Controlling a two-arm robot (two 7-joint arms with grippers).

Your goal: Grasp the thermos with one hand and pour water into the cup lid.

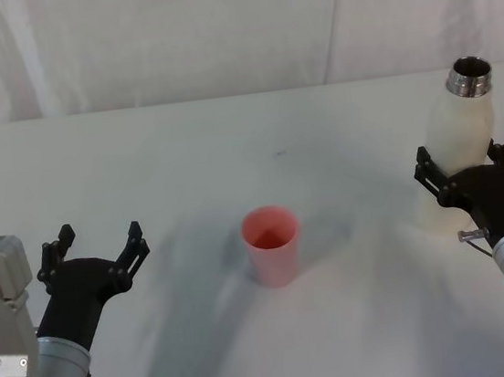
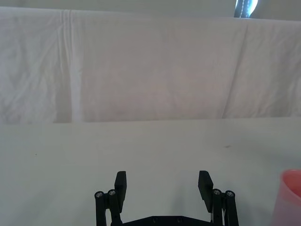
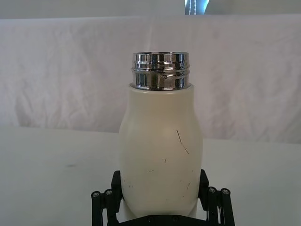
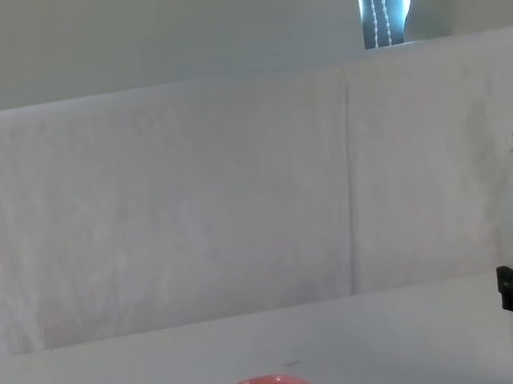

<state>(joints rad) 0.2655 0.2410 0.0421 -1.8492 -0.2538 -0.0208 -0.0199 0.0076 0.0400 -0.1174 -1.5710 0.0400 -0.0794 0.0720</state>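
Thermos in the grip of the right hand, its black fingers clamped on either side of the cream-white body around its middle, standing at the right side of the white bench. The bottle is upright or nearly so, its shiny steel threaded neck uncapped and facing up; whether its base rests on the bench or hangs just above it cannot be told. The pink cup lid stands upright near the middle of the bench, well apart from the thermos, its inside looking dry. The left hand waits released at the left, fingers spread, holding nothing.

The thermos is rigid and smooth-walled, probably slippery under hard pads and, if full, bottom-heavy, so the mid-height hold on the wide body seems sound, though a tilt will ask for firm pressure. The cup lid looks light and easily knocked over. Pouring has not begun; no water is seen. The bottle carries only fine scratches: no brand, label or writing can be read on either piece.
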